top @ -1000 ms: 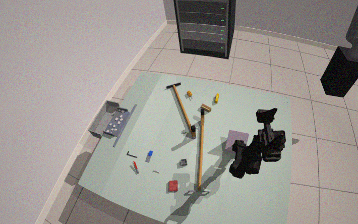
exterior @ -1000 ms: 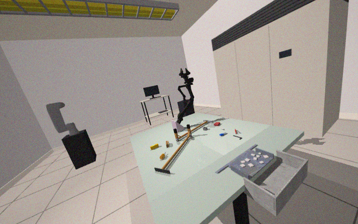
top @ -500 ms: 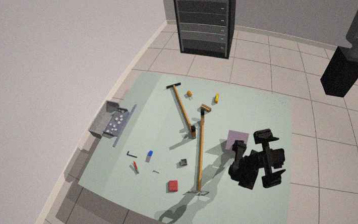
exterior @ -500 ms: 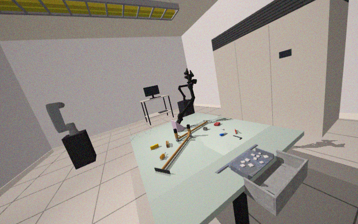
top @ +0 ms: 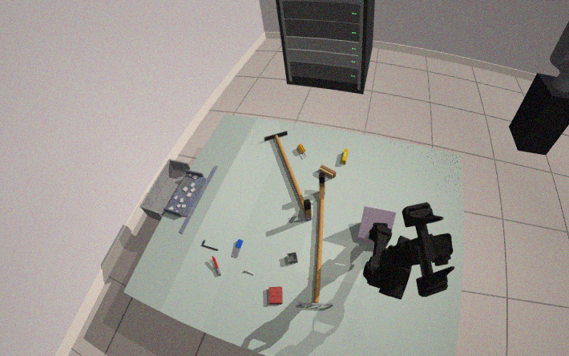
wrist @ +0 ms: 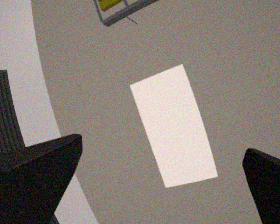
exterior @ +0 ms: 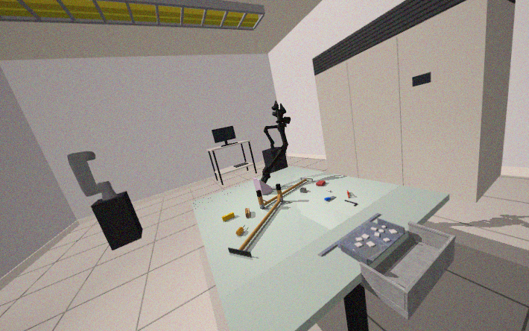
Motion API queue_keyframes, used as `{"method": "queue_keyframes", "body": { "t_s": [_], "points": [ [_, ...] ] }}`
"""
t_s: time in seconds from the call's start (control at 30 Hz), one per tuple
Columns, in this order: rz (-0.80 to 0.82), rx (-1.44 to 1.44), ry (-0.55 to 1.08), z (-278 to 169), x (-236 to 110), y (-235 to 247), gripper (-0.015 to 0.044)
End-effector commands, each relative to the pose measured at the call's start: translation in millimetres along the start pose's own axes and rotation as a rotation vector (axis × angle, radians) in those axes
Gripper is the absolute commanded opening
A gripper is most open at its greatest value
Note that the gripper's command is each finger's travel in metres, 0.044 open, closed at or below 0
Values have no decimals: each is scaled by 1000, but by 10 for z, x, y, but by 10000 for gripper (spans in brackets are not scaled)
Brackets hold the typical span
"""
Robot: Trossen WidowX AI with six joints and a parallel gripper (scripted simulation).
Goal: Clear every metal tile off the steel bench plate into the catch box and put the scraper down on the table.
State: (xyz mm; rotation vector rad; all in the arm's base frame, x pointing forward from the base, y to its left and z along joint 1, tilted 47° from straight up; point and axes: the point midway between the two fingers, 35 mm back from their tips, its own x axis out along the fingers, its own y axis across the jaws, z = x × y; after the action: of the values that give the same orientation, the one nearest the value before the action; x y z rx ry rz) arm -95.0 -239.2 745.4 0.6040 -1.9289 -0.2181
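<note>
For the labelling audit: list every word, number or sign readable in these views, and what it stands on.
None can be read.
The server rack shows only small green lights, no characters.
The red box and the monitor show no legible print.

A pale green table [top: 379, 318] carries a scatter of things. Two long wooden-handled tools lie near its middle: one scraper [top: 290, 175] with a dark blade, and a second [top: 319, 247] with a grey blade, their ends close together. At one edge sits a steel bench plate [top: 191, 200] dotted with small pale tiles [top: 187, 190]. A red block [top: 275, 295], blue piece [top: 238, 243], black hex key [top: 209, 244], yellow block [top: 345, 155] and lilac pad [top: 377, 220] lie about.
</note>
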Motion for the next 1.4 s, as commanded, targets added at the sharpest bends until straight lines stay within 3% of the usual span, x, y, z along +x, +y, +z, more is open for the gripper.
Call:
{"method": "queue_keyframes", "body": {
  "t_s": [0.0,0.57,1.13,1.37],
  "points": [
    [3,-2,-3,6,0,3,440],
    [3,-2,-3,6,0,3,440],
    [-94,16,30,-42,-16,-410,0],
    [-138,-14,29,-17,-13,-575,0]
  ]
}}
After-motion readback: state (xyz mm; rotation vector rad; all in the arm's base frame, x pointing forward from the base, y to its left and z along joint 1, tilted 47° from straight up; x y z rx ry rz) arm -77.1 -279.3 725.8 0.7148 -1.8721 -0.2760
